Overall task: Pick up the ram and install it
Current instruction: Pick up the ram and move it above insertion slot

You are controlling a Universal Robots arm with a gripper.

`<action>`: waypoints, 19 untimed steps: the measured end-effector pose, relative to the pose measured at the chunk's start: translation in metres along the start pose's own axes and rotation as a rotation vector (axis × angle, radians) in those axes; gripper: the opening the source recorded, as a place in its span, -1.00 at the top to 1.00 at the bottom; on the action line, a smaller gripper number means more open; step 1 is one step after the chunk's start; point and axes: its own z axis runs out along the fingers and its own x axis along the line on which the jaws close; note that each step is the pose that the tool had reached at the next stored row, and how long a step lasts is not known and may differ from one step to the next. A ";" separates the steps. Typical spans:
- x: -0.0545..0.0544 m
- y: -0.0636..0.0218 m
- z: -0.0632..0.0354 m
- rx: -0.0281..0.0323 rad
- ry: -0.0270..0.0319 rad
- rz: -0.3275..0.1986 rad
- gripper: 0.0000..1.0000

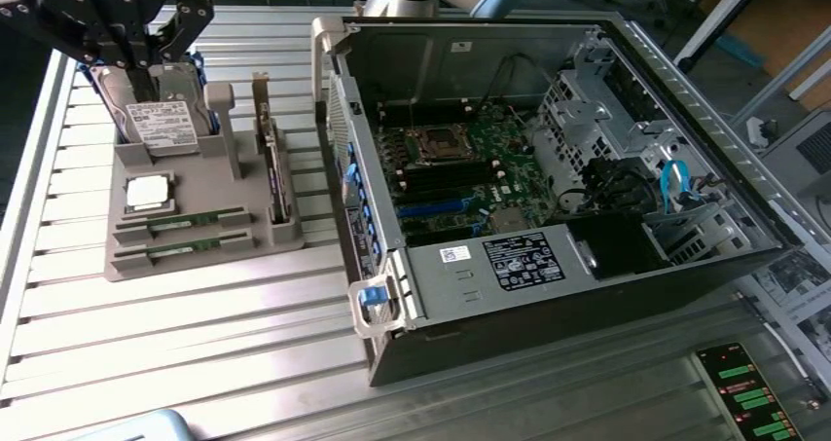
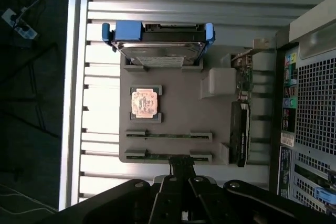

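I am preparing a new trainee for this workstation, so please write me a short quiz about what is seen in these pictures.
1. True or false: two ram sticks lie in the grey holder.
2. What stands upright in a blue frame on the holder? A) hard drive B) fan C) battery
3. Fill in: the gripper is ___ (open or shut).
Key: 1 true; 2 A; 3 shut.
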 end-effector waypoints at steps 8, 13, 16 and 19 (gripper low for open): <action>0.000 0.0000 0.0001 0.0042 0.0059 -0.149 0.79; 0.000 0.0000 0.0001 0.0069 0.0098 -0.245 0.79; 0.000 0.0000 0.0002 0.0085 0.0120 -0.299 0.79; 0.000 0.0000 0.0002 0.0100 0.0142 -0.354 0.79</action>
